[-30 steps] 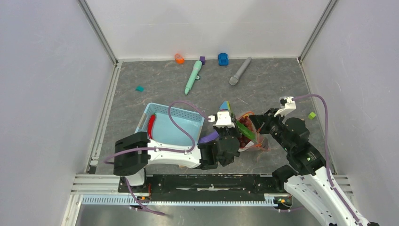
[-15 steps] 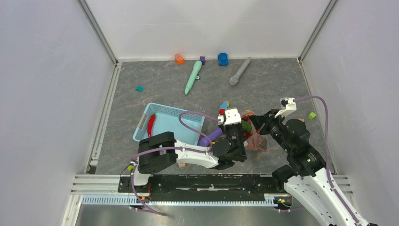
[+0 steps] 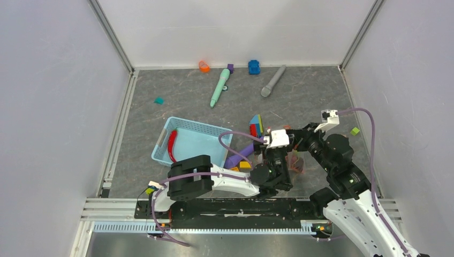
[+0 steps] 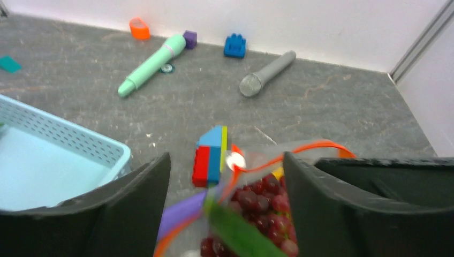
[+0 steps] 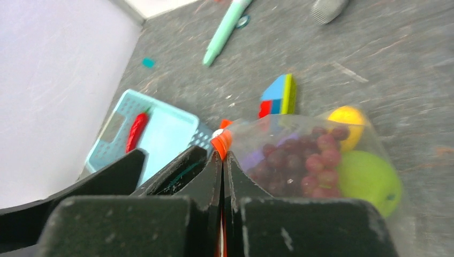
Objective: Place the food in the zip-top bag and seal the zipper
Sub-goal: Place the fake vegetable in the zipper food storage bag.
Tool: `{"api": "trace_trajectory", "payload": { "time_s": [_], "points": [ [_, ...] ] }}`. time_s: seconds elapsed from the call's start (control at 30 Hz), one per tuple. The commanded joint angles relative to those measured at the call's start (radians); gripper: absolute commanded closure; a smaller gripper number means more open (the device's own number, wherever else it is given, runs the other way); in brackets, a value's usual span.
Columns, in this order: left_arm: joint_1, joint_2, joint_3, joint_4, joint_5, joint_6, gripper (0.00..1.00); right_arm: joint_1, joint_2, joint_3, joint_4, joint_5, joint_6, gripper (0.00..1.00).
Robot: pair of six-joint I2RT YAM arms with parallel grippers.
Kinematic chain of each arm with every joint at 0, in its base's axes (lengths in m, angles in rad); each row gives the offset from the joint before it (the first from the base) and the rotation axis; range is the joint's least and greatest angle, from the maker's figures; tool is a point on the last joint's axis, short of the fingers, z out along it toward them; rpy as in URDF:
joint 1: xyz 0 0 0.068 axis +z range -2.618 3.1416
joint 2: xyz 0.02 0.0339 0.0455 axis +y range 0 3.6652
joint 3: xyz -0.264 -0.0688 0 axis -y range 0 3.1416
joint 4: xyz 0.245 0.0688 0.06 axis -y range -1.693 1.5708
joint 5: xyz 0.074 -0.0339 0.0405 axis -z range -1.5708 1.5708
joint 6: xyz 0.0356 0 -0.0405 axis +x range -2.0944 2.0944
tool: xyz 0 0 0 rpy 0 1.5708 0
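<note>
— Grey tabletop (image 3: 176, 101): progress?
— Grapes (image 5: 300, 160) and apple (image 5: 368, 179) are held in the zip-top bag (image 5: 267, 131); the zipper (image 5: 221, 143) is pinched by the right gripper (image 5: 222, 160), the left gripper (image 4: 225, 166) held open above.
— Remaining?
— Chilli (image 5: 137, 124), seen in the basket (image 5: 166, 134); sealing.

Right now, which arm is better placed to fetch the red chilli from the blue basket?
Left, probably. The left gripper is open and the basket holding the red chilli lies on its side. The right gripper is shut on the zipper.

White walls (image 3: 53, 107), grey marbled floor (image 3: 310, 101)
</note>
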Motion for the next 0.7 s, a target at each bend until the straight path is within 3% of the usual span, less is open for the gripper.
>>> {"api": "trace_trajectory", "payload": {
  "time_s": [0.0,0.37,0.53,0.67],
  "points": [
    [-0.006,0.005,0.037,0.053,-0.070,0.073,0.03,0.005,-0.003,0.035,0.094,-0.029,0.018,1.00],
    [-0.031,-0.135,-0.004,0.052,-0.067,0.323,0.00,0.005,0.054,0.007,0.069,-0.008,-0.014,1.00],
    [-0.016,-0.155,0.006,0.034,-0.005,0.634,0.00,0.004,0.105,-0.016,0.064,-0.047,-0.032,1.00],
    [0.018,-0.139,-0.010,-0.199,0.117,0.865,0.00,0.005,0.110,-0.018,0.036,-0.038,-0.066,1.00]
  ]
}}
